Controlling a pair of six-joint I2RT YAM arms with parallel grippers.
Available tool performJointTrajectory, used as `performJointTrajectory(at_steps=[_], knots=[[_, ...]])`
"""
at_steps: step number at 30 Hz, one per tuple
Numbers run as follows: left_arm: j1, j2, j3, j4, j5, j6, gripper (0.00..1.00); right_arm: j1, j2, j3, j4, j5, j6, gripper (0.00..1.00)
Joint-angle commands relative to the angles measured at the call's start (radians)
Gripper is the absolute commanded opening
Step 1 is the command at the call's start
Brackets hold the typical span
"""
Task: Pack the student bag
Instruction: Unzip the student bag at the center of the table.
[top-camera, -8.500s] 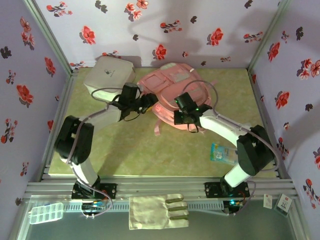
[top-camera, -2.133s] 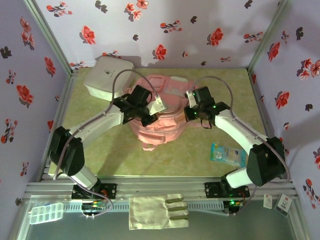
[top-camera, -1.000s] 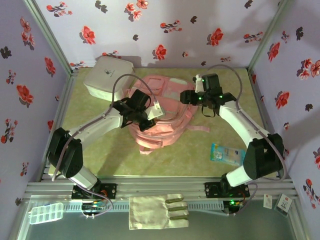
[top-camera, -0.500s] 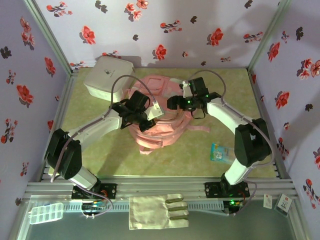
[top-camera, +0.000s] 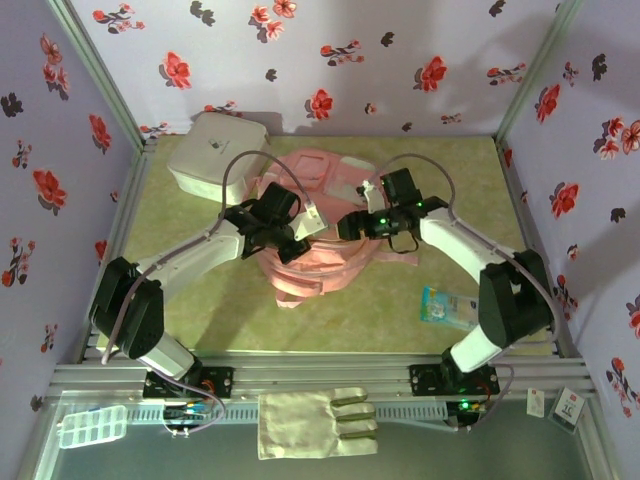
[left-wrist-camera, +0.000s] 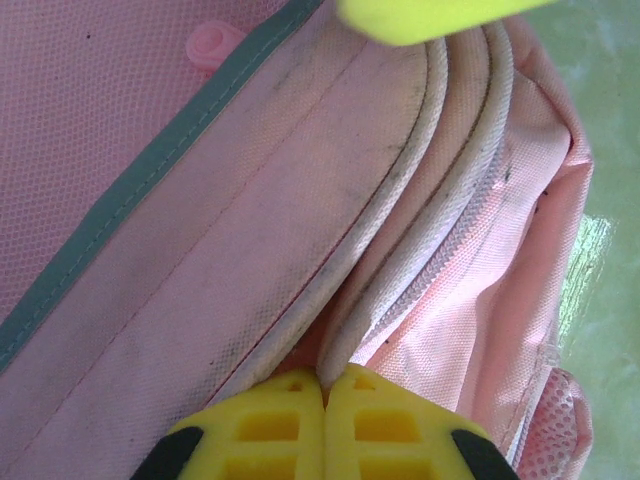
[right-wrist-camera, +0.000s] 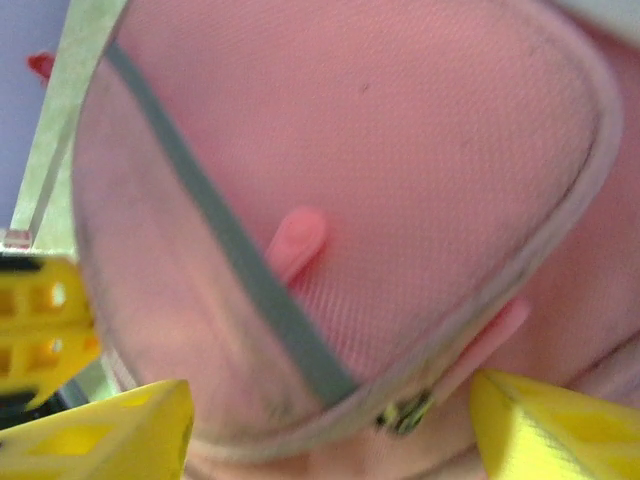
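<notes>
The pink student bag (top-camera: 322, 268) lies in the middle of the green table, under both wrists. My left gripper (top-camera: 303, 226) is shut on the pale piped trim of the bag (left-wrist-camera: 250, 200), with the yellow fingertips (left-wrist-camera: 290, 400) pinched together beside the zip. My right gripper (top-camera: 352, 224) hovers open over the bag's front pocket (right-wrist-camera: 400, 150). Its yellow fingers (right-wrist-camera: 548, 432) stand wide on either side of a small metal zip pull (right-wrist-camera: 405, 412). A pink pull tab (right-wrist-camera: 298, 240) lies on the pocket. The zip pull sits ungripped between the right jaws.
A white rounded-square box (top-camera: 215, 150) stands at the back left, close to the bag. A blue-green packet (top-camera: 448, 307) lies at the front right. A cloth with pens (top-camera: 316, 423) and a clear plastic case (top-camera: 92, 426) rest on the near ledge. Flowered walls enclose the table.
My right gripper has risen a little and shifted slightly over the bag's front pocket, close to the left gripper. The left gripper has closed and moved across the bag.
</notes>
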Motion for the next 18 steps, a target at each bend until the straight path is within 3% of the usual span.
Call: performJointTrajectory(at_steps=[1, 6, 9, 12, 15, 18], knots=[[0.007, -0.002, -0.011, 0.084, -0.041, -0.026, 0.0, 0.015, -0.054, -0.045, -0.081, -0.057, -0.056, 0.7], [0.006, -0.01, -0.011, 0.077, -0.039, -0.021, 0.0, 0.013, -0.075, -0.041, -0.077, 0.024, -0.089, 0.6], [0.007, -0.013, -0.009, 0.058, -0.035, -0.014, 0.03, -0.012, -0.088, -0.041, 0.0, 0.117, -0.016, 0.67], [0.005, -0.022, -0.016, 0.047, -0.029, -0.018, 0.07, -0.038, -0.078, -0.025, 0.056, 0.115, 0.046, 0.7], [0.006, -0.047, -0.01, 0.015, 0.002, -0.024, 0.18, -0.039, -0.051, 0.004, 0.073, 0.11, 0.065, 0.69], [0.006, -0.09, -0.01, 0.002, 0.02, -0.03, 0.4, -0.039, -0.012, 0.034, 0.078, 0.105, 0.065, 0.68]])
